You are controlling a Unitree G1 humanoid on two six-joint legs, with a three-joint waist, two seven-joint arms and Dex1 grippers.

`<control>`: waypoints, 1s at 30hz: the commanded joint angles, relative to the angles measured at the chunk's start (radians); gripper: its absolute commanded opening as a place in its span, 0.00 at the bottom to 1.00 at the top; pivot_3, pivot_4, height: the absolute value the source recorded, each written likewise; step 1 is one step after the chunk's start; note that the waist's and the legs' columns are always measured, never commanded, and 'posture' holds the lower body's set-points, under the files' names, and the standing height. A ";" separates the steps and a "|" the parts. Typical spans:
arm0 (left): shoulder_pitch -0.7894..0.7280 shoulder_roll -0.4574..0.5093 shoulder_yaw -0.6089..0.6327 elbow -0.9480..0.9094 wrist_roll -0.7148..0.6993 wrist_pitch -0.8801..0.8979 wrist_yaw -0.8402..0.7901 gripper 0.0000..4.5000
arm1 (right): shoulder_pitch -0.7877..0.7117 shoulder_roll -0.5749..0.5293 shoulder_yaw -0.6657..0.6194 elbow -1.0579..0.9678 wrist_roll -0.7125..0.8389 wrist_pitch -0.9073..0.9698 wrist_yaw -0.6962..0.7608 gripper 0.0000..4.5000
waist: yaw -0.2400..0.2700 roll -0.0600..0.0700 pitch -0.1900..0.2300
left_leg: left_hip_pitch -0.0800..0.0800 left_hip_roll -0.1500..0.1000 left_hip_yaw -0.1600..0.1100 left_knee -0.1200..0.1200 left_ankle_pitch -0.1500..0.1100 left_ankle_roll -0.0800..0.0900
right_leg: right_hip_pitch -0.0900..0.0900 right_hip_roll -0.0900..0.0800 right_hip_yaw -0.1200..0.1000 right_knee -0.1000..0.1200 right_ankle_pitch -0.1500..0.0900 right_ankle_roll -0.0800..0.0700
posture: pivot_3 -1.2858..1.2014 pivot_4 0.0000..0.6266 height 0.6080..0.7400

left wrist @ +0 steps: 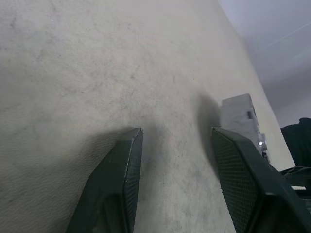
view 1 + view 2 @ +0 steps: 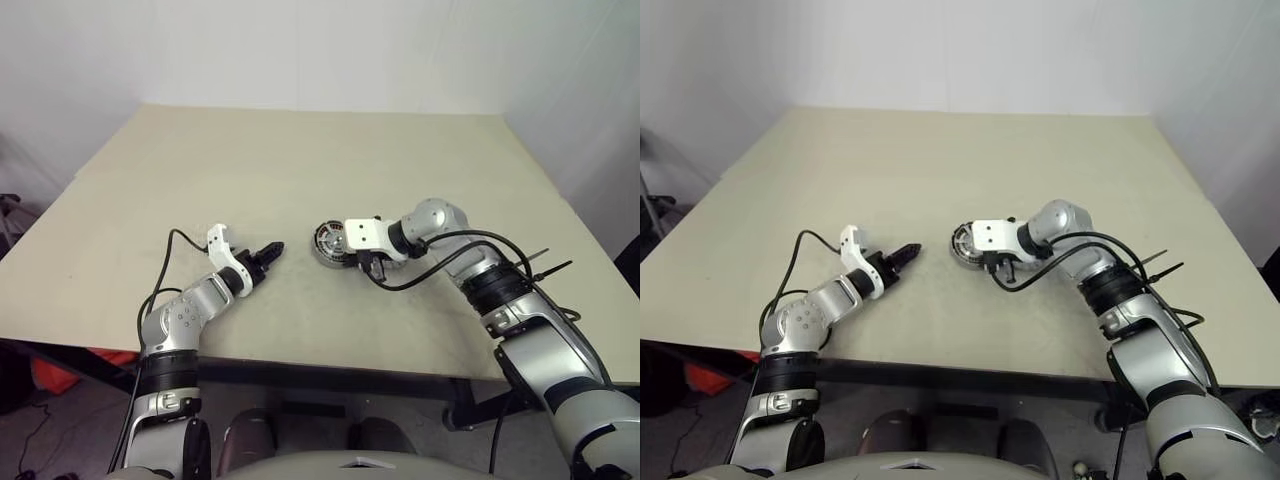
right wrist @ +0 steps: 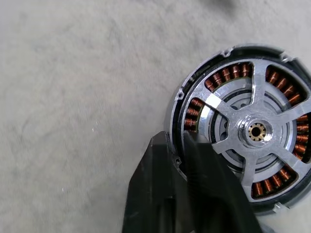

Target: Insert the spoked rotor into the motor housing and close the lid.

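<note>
The motor housing (image 3: 181, 95) lies flat on the table, with copper windings ringing a silver centre. The spoked rotor (image 3: 255, 131) sits inside it, and the windings show between its spokes. My right gripper (image 3: 182, 138) reaches down over the near rim. One finger (image 3: 150, 189) is outside the rim and the other is inside, with only a thin gap between them. In the head views the housing (image 2: 326, 243) shows just left of the right gripper (image 2: 368, 262). My left gripper (image 2: 270, 252) hovers open over bare table to the housing's left, holding nothing. The lid is out of view.
The beige table (image 2: 300, 160) stretches wide behind and to both sides of the arms. Black cables (image 2: 450, 262) loop along the right forearm. The table's front edge lies close under both elbows.
</note>
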 commanded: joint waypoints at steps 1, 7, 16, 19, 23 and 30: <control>0.026 0.024 0.002 0.012 0.033 -0.003 0.031 0.54 | -0.022 0.000 -0.028 -0.061 0.026 -0.019 -0.015 0.36 | -0.001 0.000 0.000 | 0.000 0.000 0.000 0.000 0.000 0.000 | 0.001 0.000 0.000 0.000 0.000 0.000 | 0.52 0.00 1.00; 0.030 0.039 -0.027 0.009 0.046 -0.011 0.016 0.54 | -0.015 -0.002 -0.089 -0.186 0.096 0.039 -0.028 0.57 | -0.008 0.000 0.000 | 0.002 0.000 0.000 -0.001 0.001 -0.001 | 0.002 0.000 0.000 0.000 0.000 0.000 | 0.52 0.00 1.00; 0.018 0.071 -0.064 -0.057 0.036 -0.086 -0.080 0.54 | 0.016 0.122 -0.356 -0.213 0.286 0.475 -0.292 0.57 | -0.007 0.000 0.000 | 0.004 0.000 0.000 -0.004 0.003 -0.005 | 0.003 0.001 0.001 0.000 0.000 0.000 | 0.52 0.00 1.00; 0.008 0.093 -0.053 -0.087 0.006 -0.076 -0.122 0.54 | 0.042 0.131 -0.509 -0.265 0.444 0.751 -0.324 0.57 | 0.004 -0.001 0.000 | 0.003 0.000 0.000 -0.005 0.004 -0.007 | 0.002 0.002 0.001 -0.001 0.000 0.000 | 0.52 0.00 1.00; -0.015 0.131 -0.049 -0.069 0.003 -0.073 -0.155 0.54 | 0.052 0.153 -0.783 -0.320 0.644 1.133 -0.429 0.57 | 0.025 -0.001 0.000 | 0.003 -0.001 0.000 -0.007 0.005 -0.009 | 0.002 0.002 0.000 -0.003 0.000 0.000 | 0.52 0.00 1.00; -0.040 0.141 -0.071 -0.007 0.039 -0.096 -0.176 0.54 | 0.121 0.220 -1.096 -0.469 0.751 1.511 -0.592 0.57 | 0.053 0.000 0.000 | 0.003 0.000 0.000 -0.009 0.007 -0.012 | 0.000 0.003 0.000 -0.003 0.000 0.000 | 0.52 0.00 1.00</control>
